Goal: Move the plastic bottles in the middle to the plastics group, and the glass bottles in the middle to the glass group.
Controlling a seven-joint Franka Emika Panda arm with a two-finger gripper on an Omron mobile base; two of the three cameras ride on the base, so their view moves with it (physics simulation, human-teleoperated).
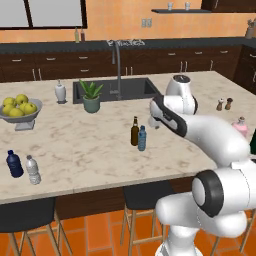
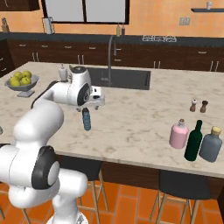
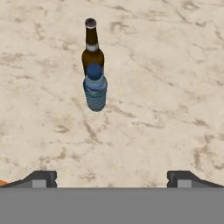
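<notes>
Jaws spread wide, the gripper hovers above the small translucent teal-blue plastic bottle, beside the slim brown glass bottle, apparently lining up a grasp.

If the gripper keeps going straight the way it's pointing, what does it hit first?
Probably bare countertop. The open gripper looks down at the marble; the teal-blue bottle and brown bottle sit left of centre, though depth is uncertain.
</notes>
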